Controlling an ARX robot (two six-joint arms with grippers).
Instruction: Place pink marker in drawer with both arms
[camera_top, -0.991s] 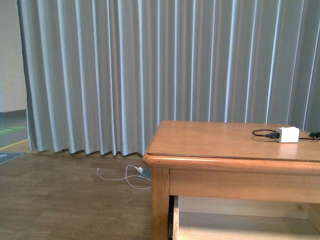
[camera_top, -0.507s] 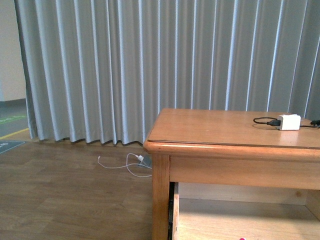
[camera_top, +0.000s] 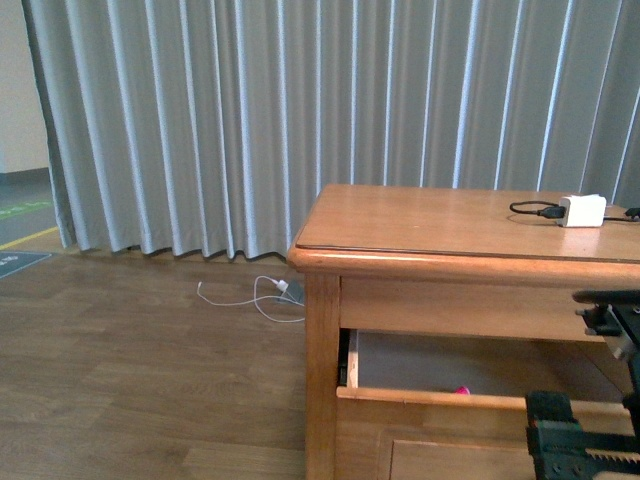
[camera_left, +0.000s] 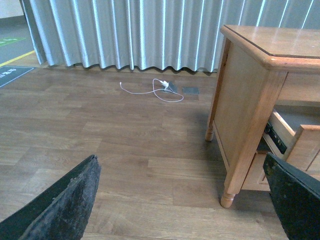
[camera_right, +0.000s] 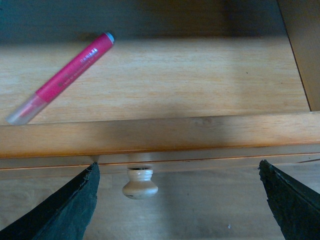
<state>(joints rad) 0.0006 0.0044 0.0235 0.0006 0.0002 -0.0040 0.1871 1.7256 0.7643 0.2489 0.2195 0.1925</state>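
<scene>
The pink marker (camera_right: 65, 75) lies loose on the pale floor of the open drawer (camera_right: 165, 135), its whitish cap end near the front wall. In the front view only a pink tip (camera_top: 461, 390) shows above the drawer's front edge (camera_top: 430, 398). My right gripper (camera_right: 180, 205) is open and empty, hovering over the drawer front with its small round pale knob (camera_right: 140, 184) between the fingers. Its black arm (camera_top: 585, 440) shows at the lower right of the front view. My left gripper (camera_left: 185, 200) is open and empty above the floor, left of the table.
The wooden table (camera_top: 450, 240) carries a white charger block (camera_top: 583, 210) with a black cable. A white cable (camera_left: 155, 90) lies on the wooden floor by the grey curtain (camera_top: 300, 110). The table's leg (camera_left: 240, 150) stands close to my left gripper's far finger (camera_left: 300, 200).
The front view has tilted down and shifted. The open drawer has been pushed partly shut, and my right arm has come into view at the lower right.
</scene>
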